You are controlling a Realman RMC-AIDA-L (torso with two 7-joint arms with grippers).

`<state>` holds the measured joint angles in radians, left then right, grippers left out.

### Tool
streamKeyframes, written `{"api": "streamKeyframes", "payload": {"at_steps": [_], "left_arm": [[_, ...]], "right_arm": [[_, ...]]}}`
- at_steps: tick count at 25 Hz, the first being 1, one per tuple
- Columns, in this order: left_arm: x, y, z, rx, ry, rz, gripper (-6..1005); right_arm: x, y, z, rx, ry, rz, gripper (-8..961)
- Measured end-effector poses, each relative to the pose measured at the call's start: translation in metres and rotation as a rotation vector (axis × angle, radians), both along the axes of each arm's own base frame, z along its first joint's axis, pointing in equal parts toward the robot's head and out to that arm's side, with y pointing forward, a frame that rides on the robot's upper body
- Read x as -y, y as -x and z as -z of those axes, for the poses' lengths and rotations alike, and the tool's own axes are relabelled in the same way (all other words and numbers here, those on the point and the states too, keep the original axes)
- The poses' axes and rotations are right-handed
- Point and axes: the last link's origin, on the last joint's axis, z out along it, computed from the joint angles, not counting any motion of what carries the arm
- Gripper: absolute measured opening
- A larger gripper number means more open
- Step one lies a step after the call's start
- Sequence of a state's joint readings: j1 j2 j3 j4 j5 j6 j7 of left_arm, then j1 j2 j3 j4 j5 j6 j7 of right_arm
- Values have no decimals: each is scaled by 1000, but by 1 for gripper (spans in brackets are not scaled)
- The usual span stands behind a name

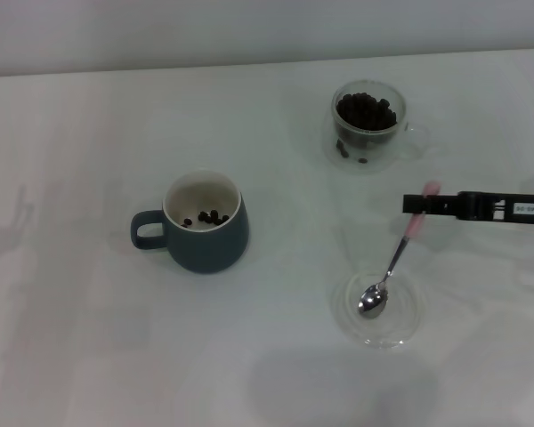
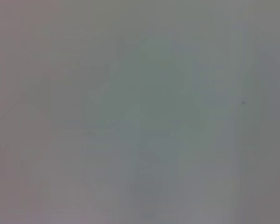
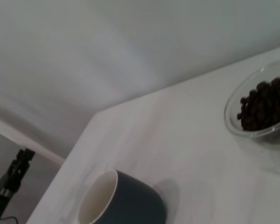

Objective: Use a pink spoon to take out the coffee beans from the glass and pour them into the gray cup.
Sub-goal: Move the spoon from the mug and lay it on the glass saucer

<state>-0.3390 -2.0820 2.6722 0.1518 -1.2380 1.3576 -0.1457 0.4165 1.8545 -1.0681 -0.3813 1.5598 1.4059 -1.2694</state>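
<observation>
Few coffee beans (image 1: 206,218) in gray cup (image 1: 205,242), left; glass (image 1: 367,124) far right. Right hand (image 1: 416,205) clamped on pink spoon (image 1: 393,261), bowl resting in clear saucer (image 1: 405,325), near right.

On my white table (image 1: 89,356) stand the gray cup (image 1: 200,227) left of my fingers, the glass (image 1: 367,124) beyond them, a clear saucer (image 1: 378,311) below.

The gray cup (image 1: 205,233) is dark blue-gray outside and cream-white inside. The coffee beans (image 1: 367,111) are dark brown, nearly black. The glass (image 1: 367,126) is clear. The pink spoon (image 1: 390,269) has a pale pink handle and shiny silver bowl. The surface (image 1: 89,356) is plain white. The right hand (image 1: 418,205) is black.
</observation>
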Motion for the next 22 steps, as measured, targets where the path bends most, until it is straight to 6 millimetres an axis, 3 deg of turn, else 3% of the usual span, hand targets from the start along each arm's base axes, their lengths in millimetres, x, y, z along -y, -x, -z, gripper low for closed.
{"api": "streamKeyframes", "payload": {"at_steps": [7,22], "left_arm": [[0,0,0,1,0,0,834],[-1,0,-1,-4,-1,1,835]], "right_arm": [[0,0,14,29,22,7,210],[-1,1,15,26,17,12,230]]}}
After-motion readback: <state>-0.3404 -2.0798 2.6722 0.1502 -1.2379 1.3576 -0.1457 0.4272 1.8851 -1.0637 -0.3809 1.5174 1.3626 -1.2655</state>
